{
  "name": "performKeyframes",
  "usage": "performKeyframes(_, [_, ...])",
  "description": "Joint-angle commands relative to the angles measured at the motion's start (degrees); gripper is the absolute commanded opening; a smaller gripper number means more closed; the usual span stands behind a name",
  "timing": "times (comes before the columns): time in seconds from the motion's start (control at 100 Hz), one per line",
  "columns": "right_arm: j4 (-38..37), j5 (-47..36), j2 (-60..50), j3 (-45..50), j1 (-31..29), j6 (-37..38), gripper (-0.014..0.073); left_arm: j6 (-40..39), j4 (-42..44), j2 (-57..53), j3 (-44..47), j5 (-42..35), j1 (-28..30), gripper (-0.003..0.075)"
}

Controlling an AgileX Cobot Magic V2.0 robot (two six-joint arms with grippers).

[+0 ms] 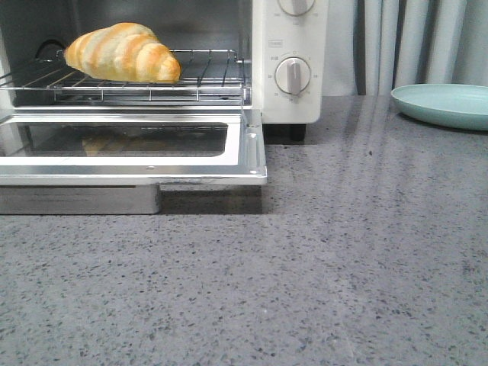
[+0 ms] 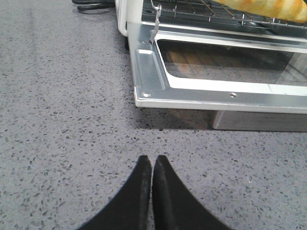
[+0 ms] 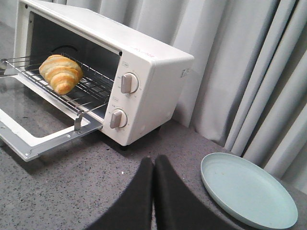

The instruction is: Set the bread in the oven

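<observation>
Bread already on the rack, door left to shut.
Golden-orange, cream-striped croissant roll (image 1: 123, 52) lies on the wire rack inside the white toaster oven (image 3: 144, 72), whose glass door (image 1: 130, 145) hangs open. Left gripper (image 2: 152, 165) and right gripper (image 3: 153, 167) are both clenched and empty, clear of the oven; closing the door looks next.

My way to the oven (image 1: 288, 46) mouth runs over its door (image 1: 130, 145), which lies folded down flat across the counter (image 1: 320, 274) and juts toward me. Inside, the bread (image 1: 122, 52) fills the left of the wire rack (image 1: 206, 72); the rack's right part is bare. To the right, the plate (image 1: 446, 104) sits near the curtain (image 3: 249, 67).
</observation>
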Motion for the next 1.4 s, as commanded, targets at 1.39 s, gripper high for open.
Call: performKeyframes(1.39, [29.3,-35.6,-4.4,33.8,-43.6,-3.4,-0.0048,-0.4,-0.2,-1.6,1.3,-2.1,0.0,-0.0021])
